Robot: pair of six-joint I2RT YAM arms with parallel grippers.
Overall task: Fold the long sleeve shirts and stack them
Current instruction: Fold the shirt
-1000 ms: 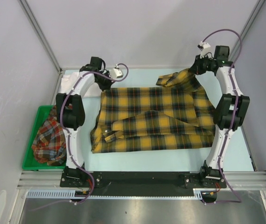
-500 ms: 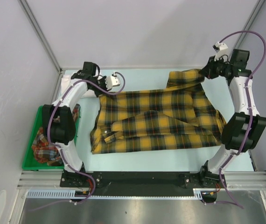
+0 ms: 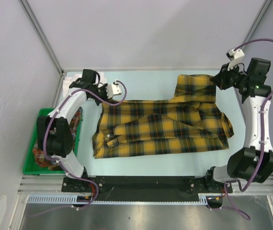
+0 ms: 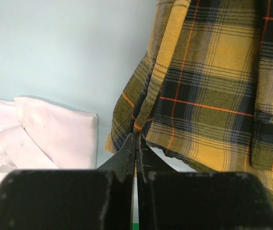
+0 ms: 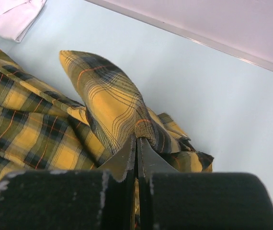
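Note:
The yellow-and-black plaid shirt [image 3: 160, 127] lies spread across the middle of the table. My left gripper [image 3: 103, 95] is shut on the shirt's far-left corner; the left wrist view shows its tips [image 4: 136, 138] pinching the plaid edge [image 4: 213, 86]. At the far right, my right gripper [image 3: 216, 82] is shut on a raised fold of the same shirt, and its closed tips [image 5: 137, 137] bite into bunched plaid cloth [image 5: 108, 100]. A folded white shirt [image 4: 45, 139] rests at the back left corner [image 3: 67, 84]. The red-orange plaid shirt [image 3: 40, 155] sits in the bin, partly hidden by my left arm.
A green plastic bin [image 3: 31, 143] stands off the table's left edge. Grey walls close in the back and both sides. Bare pale-blue tabletop [image 3: 146, 81] shows behind the shirt, and a strip of it runs along the front edge.
My right arm has swung out to the right, dragging the shirt's far-right part with it and spreading it. My left gripper has shifted slightly left with its corner. Both stay shut.

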